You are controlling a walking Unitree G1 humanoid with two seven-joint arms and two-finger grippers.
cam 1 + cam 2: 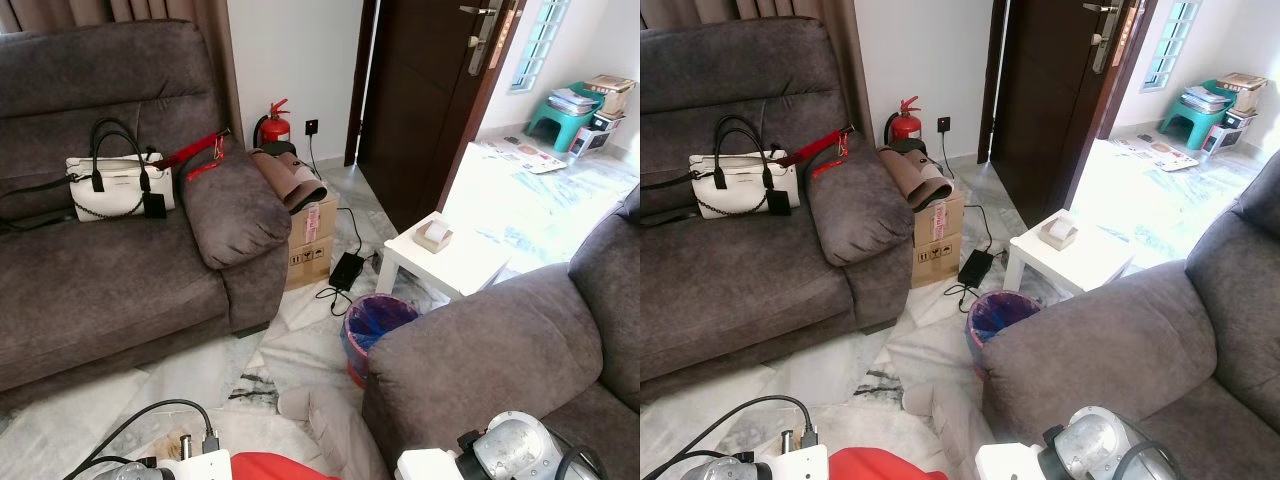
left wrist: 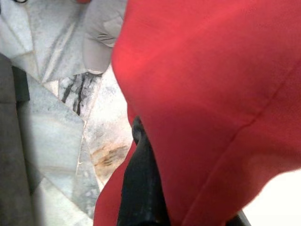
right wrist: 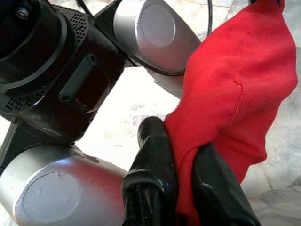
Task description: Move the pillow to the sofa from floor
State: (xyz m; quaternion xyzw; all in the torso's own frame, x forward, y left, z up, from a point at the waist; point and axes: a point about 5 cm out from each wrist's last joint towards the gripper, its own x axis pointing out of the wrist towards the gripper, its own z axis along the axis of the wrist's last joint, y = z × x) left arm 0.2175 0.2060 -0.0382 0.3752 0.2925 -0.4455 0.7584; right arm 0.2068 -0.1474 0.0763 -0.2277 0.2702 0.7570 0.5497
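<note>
Home living rm: grey sofa (image 1: 110, 260), handbag (image 1: 118, 185), marble floor (image 1: 300, 350), front door (image 1: 420, 100)

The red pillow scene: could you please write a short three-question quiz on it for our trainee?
1. True or false: the red pillow lies on the floor, untouched.
2. What stands on the left sofa's seat? A) a white handbag B) a fire extinguisher C) a cardboard box
3. Fill in: the right gripper has its fingers pinched on the pillow's ____.

Key:
1. False. The right gripper holds it by the cloth, and the left gripper's finger lies against its fabric.
2. A. The extinguisher and box stand on the floor beside that sofa.
3. Cloth (a fold of red fabric sits between the two fingers).
</note>
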